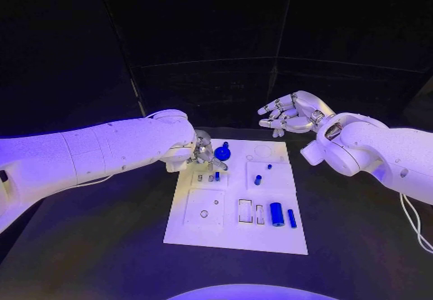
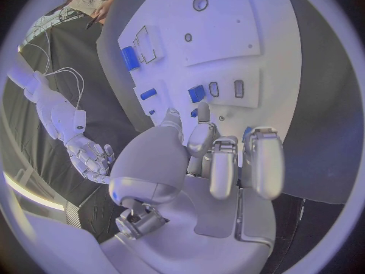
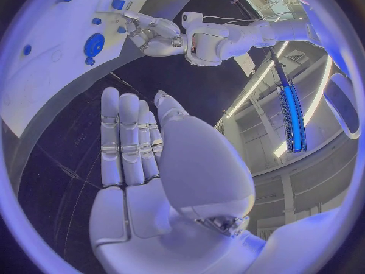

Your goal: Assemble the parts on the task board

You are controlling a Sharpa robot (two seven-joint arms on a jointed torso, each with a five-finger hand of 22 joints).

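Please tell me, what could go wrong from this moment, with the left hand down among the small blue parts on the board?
1. The left hand works low over the task board, close to the round blue part; a finger could knock it.
2. Small blue parts lie just past its fingertips and may be pushed out of place.
3. The right hand is raised beyond the board's far edge, holding nothing, so it cannot steady the board if it slides.

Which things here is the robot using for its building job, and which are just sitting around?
For the job:
- white board
- blue pieces: round knob, fat cylinder, thin rod, small peg
- left hand, over the board near the knob
- right hand, lifted off the board, holding nothing

Just there:
- black table
- white cable by the right arm
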